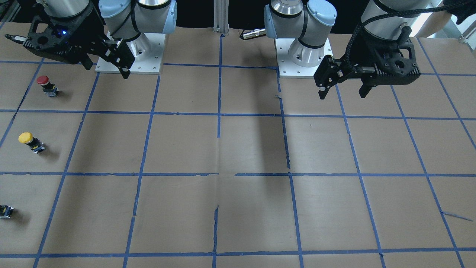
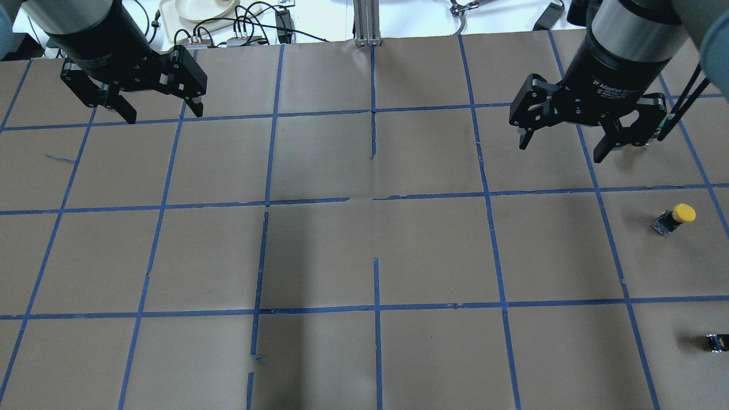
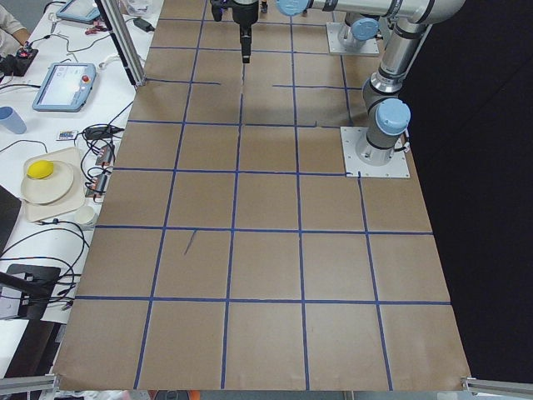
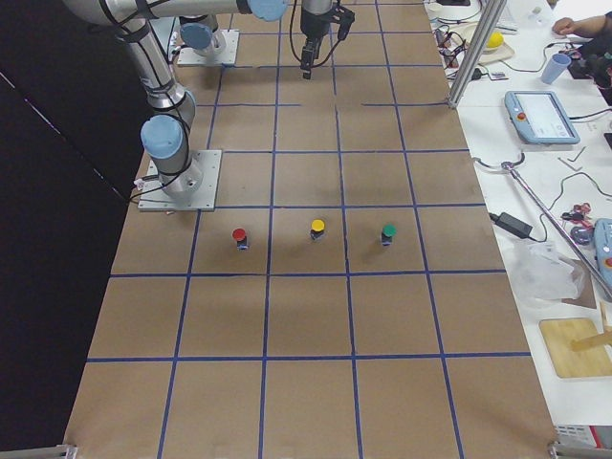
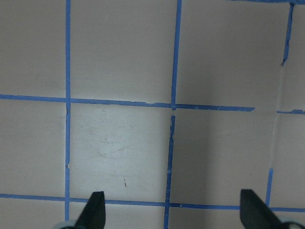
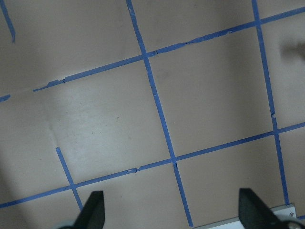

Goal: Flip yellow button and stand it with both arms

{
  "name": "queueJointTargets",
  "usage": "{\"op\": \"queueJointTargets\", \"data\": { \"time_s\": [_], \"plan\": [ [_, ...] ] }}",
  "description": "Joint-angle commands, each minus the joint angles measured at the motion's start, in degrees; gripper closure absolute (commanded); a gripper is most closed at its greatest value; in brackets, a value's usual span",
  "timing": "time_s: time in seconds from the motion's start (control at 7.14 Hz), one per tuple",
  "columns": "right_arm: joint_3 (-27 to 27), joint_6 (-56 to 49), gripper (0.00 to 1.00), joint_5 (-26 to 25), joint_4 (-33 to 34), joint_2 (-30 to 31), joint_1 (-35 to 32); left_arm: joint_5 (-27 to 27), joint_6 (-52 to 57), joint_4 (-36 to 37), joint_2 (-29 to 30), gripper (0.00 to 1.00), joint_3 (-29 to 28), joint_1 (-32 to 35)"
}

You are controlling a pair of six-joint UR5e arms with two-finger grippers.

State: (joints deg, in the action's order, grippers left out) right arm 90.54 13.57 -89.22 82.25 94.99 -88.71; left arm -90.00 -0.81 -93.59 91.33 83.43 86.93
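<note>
The yellow button (image 1: 28, 140) stands upright on the brown paper, yellow cap up, near the table's end on my right side. It also shows in the overhead view (image 2: 676, 217) and the exterior right view (image 4: 317, 229). My right gripper (image 2: 562, 149) is open and empty, high above the table and apart from the button; it also shows in the front view (image 1: 106, 70) and its own wrist view (image 6: 171, 212). My left gripper (image 2: 164, 114) is open and empty over the far side of the table, seen too in the front view (image 1: 342, 93) and its wrist view (image 5: 171, 214).
A red-capped button (image 1: 45, 85) stands beside the yellow one, nearer the robot bases. A green-capped button (image 4: 388, 232) stands on its other side; only its dark base (image 1: 5, 211) shows in the front view. Two white base plates (image 1: 130, 56) sit on the table.
</note>
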Motion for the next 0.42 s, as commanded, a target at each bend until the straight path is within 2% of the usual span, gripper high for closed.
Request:
{"op": "queueJointTargets", "data": {
  "time_s": [0.0, 0.28],
  "plan": [
    [0.0, -0.7, 0.0, -0.3, 0.0, 0.0, 0.0, 0.0, -0.1, 0.0, -0.1, 0.0, 0.1, 0.0],
    [0.6, -0.7, 0.0, -0.3, -0.2, -0.1, 0.0, 0.0, -0.1, 0.0, -0.2, 0.0, 0.1, 0.0]
  ]
}}
